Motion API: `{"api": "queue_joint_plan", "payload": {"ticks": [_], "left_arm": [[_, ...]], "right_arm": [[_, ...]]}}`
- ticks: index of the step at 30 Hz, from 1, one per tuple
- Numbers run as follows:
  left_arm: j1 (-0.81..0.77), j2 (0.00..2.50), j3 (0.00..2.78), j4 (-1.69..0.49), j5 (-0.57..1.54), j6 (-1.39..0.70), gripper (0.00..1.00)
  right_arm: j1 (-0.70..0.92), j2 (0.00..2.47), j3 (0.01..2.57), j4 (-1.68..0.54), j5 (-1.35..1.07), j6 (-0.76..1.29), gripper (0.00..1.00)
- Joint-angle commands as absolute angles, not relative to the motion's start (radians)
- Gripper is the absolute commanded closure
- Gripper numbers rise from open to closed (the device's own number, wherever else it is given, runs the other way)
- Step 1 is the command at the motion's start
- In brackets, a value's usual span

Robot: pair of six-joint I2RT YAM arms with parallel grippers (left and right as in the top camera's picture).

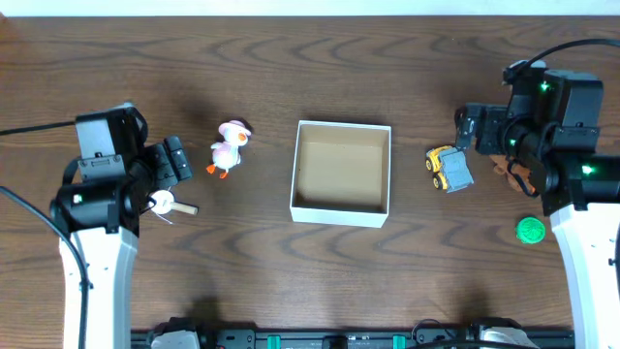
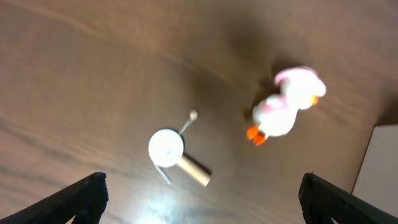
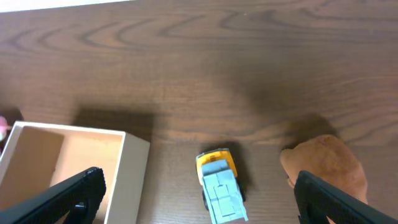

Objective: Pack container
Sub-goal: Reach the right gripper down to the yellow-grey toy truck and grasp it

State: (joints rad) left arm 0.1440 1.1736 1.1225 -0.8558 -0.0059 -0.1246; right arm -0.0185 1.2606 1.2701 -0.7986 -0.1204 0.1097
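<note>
The left gripper [image 1: 177, 161] hangs spread and empty, its camera aimed down at the white disc-and-stick toy [image 1: 167, 205] and the pink duck [image 1: 230, 147]. The container [image 1: 339, 215] sits mid-table, empty, within reach of both arms, with the duck at its 9 o'clock. At its 3 o'clock lies the yellow truck [image 1: 449, 168]. The right gripper [image 1: 469, 127], fingers wide apart and holding nothing, hovers at the truck's 1 o'clock, probably lining up a grasp.

Square white-walled container [image 1: 341, 211], brown inside, empty, upright at table centre.
</note>
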Motion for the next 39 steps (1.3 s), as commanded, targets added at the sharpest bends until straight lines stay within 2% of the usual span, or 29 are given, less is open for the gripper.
{"api": "queue_joint_plan", "payload": {"ticks": [1, 10, 18, 29, 39], "left_arm": [[0.168, 1.212, 1.146, -0.875, 0.046, -0.109, 0.02], [0.18, 1.295, 1.148, -0.893, 0.045, -0.109, 0.02], [0.18, 1.325, 1.151, -0.881, 0.045, -0.109, 0.02], [0.18, 1.328, 1.151, -0.852, 0.045, -0.109, 0.02], [0.18, 1.328, 1.151, -0.847, 0.045, -0.109, 0.02]], "right_arm": [[-0.014, 1.314, 1.32, -0.844, -0.047, 0.207, 0.01], [-0.014, 1.551, 1.451, -1.051, -0.05, 0.224, 0.01], [-0.013, 1.692, 1.465, -1.071, -0.057, 0.218, 0.01], [0.039, 1.93, 1.465, -1.148, -0.001, 0.074, 0.01], [0.053, 1.975, 1.465, -1.152, 0.057, -0.051, 0.03]]}}
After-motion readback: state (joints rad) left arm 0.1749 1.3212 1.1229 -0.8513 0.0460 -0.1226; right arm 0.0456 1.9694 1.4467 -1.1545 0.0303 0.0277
